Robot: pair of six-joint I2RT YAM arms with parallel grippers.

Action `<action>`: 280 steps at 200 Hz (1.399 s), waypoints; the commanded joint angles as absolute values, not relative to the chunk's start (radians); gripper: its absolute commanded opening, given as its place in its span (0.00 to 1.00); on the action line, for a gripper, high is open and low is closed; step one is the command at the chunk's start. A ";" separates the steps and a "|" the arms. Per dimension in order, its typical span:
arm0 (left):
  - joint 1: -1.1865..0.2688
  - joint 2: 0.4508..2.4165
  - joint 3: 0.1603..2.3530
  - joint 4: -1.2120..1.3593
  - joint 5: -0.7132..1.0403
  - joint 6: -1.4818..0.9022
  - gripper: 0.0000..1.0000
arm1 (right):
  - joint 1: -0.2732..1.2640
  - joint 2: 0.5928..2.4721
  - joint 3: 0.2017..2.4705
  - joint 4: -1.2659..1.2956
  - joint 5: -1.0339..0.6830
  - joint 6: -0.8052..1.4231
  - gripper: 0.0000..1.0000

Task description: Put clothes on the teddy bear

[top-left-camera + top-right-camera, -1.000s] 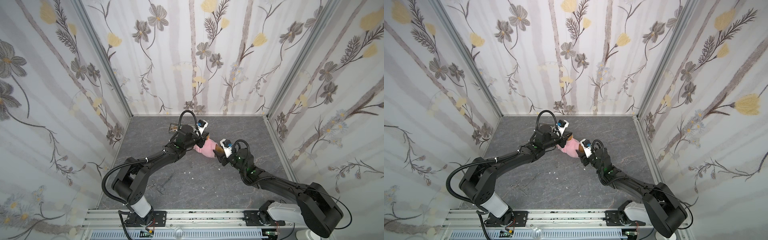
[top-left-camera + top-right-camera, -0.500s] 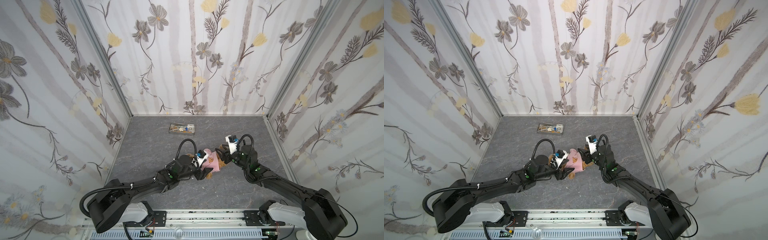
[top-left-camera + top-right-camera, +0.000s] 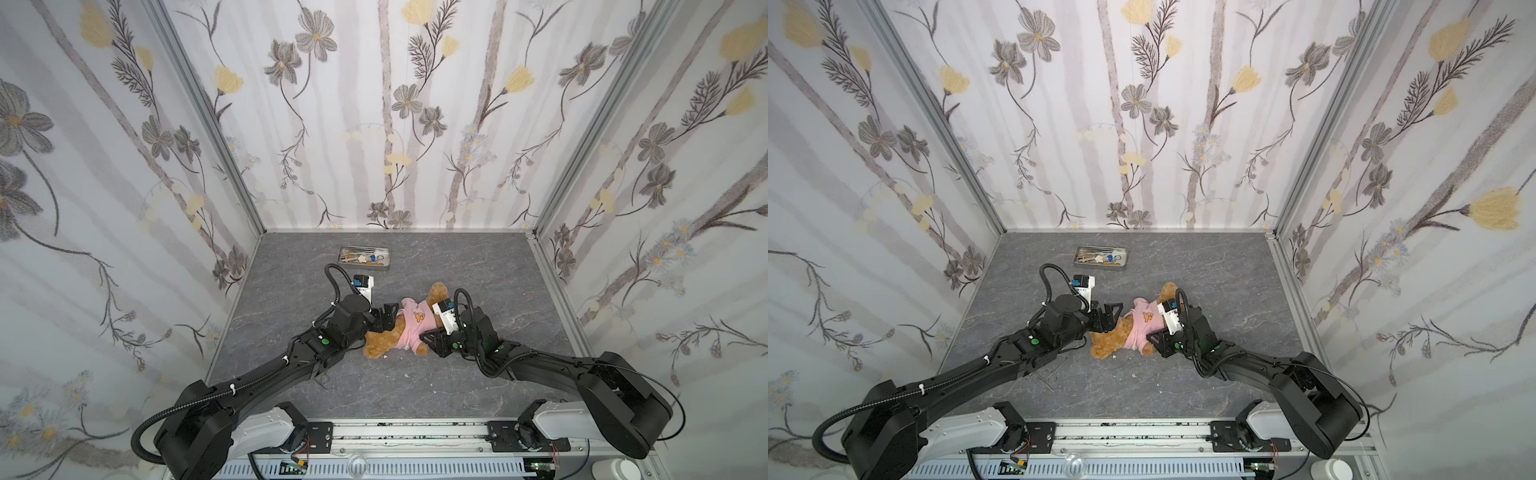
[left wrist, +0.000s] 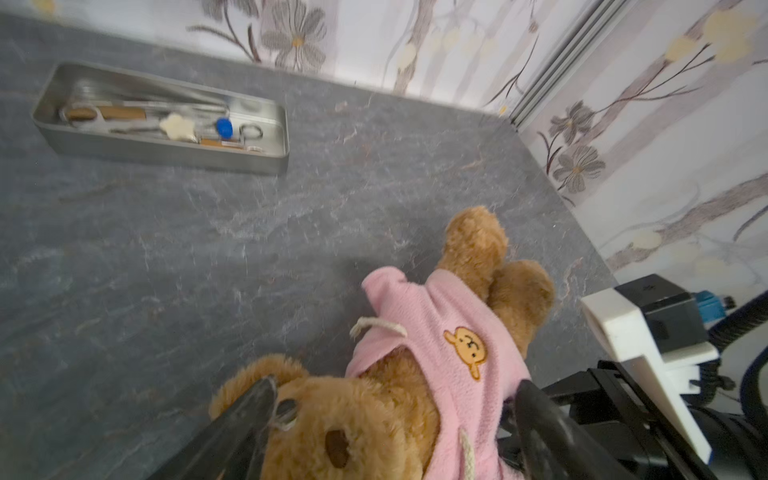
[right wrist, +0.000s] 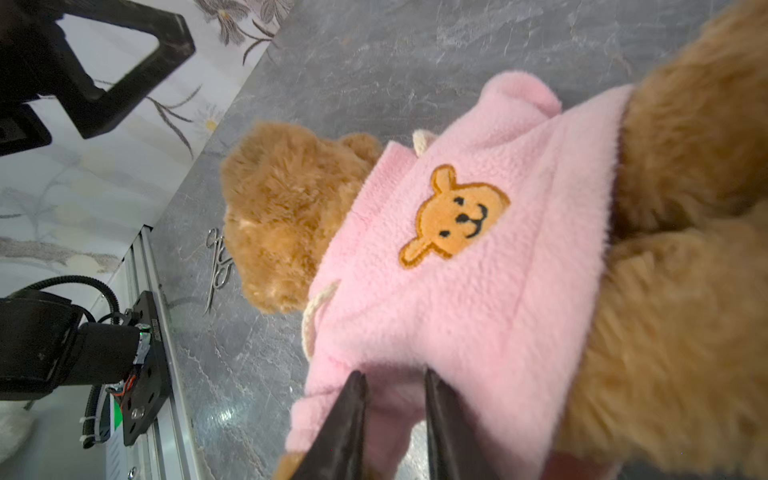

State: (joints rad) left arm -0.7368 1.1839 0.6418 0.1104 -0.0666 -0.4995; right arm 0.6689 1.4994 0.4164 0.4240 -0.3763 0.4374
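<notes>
The desk (image 3: 415, 386) now carries the weight again. A second ago both arms held the bundle up near the back of the desk. Now they are low at its middle, and the teddy bear (image 3: 380, 343) lies on the surface between them, its head toward the left arm and its legs toward the back.

The left gripper (image 3: 387, 319) has let go. It was clamped shut a second ago, and in the left wrist view its jaws now stand wide apart either side of the bear's head, holding nothing.

The right gripper (image 5: 394, 376) has narrowed. Its jaws stand close together with a fold of the pink shirt (image 3: 409, 320) between them, near the lower edge.

The shirt covers the torso with its emblem facing up, so the dressing looks nearly done. What remains is probably tugging the fabric straight; whether the arms sit in the sleeves cannot be told.

The metal tray (image 4: 166, 153) is in sight again and the forceps (image 5: 218, 266) lie loose, both well clear of the work.
</notes>
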 commanded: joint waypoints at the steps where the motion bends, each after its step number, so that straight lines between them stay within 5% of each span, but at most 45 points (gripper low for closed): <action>1: -0.737 1.229 0.639 0.055 -0.056 -0.631 0.96 | 0.679 1.515 0.399 0.478 -0.371 0.461 0.25; 65: -0.743 1.394 0.573 0.260 0.080 -0.759 0.93 | 0.707 1.563 0.368 0.535 -0.351 0.479 0.26; 121: -0.767 1.463 0.547 0.339 -0.020 -0.747 0.54 | 0.702 1.412 0.423 0.391 -0.298 0.375 0.40; 173: -0.769 1.441 0.557 0.384 -0.121 -0.447 0.34 | 0.565 1.213 0.537 0.148 -0.230 0.270 0.57; 207: -0.768 1.427 0.562 0.391 -0.117 -0.234 0.34 | 0.388 1.227 0.554 0.147 -0.262 0.321 0.73; 242: -0.771 1.431 0.567 0.393 -0.098 -0.213 0.35 | 0.370 1.350 0.554 0.250 -0.299 0.358 0.77; 261: -0.772 1.436 0.574 0.393 -0.097 -0.214 0.37 | 0.374 1.443 0.556 0.330 -0.378 0.403 0.73; 280: -0.778 1.430 0.580 0.391 -0.105 -0.217 0.47 | 0.374 1.502 0.533 0.421 -0.426 0.439 0.56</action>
